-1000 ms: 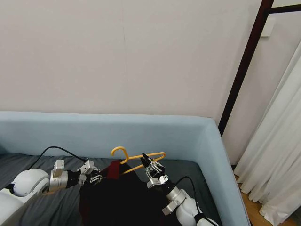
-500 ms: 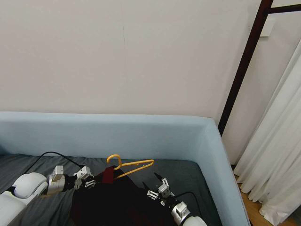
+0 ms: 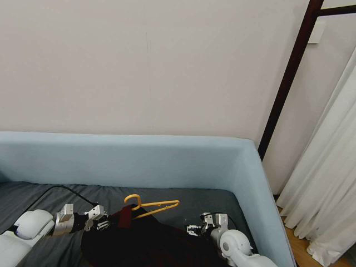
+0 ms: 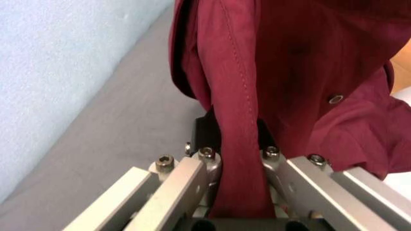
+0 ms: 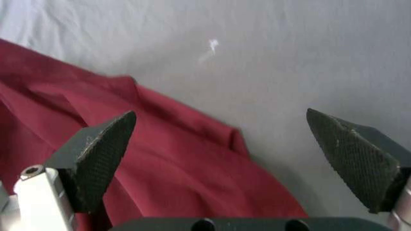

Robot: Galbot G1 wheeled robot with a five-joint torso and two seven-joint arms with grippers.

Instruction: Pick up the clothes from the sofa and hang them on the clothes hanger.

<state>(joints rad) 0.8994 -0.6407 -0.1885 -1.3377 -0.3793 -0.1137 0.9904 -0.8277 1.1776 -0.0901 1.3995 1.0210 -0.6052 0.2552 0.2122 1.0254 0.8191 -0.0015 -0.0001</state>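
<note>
Left wrist view: left gripper [image 4: 235, 144] clamped on a narrow fold of the maroon garment [image 4: 295, 67], cloth running straight between the two pads; grip looks firm, and the rest of the fabric spreads away from the fingers over the grey sofa seat [image 4: 115, 125]. Right wrist view: right gripper [image 5: 218, 139] spread wide, nothing between the fingers, poised over the seat just at the garment's rumpled hem and not touching it. Head view: both arms are low at the near edge, left arm on the left side of the garment heap, right arm just off its right side. Garment lies bunched on the seat; the yellow hanger [image 3: 153, 206] sits at its far end, hook and one shoulder bar showing above the collar, the remainder under the cloth. The hanger is not yet fully threaded through the shoulders. Behind it is the pale blue sofa backrest [image 3: 139, 158]; farther right, past the sofa's end, the dark rack post [image 3: 287, 78] rises beside a white curtain [image 3: 328, 178], well apart from the garment. Judgement: putting the garment on the hanger is in hand, with only one side secured. Next move calls for the right gripper to take the hanger or the free side of the garment, so that the other shoulder can go on the hanger before any carry toward the rack.
</note>
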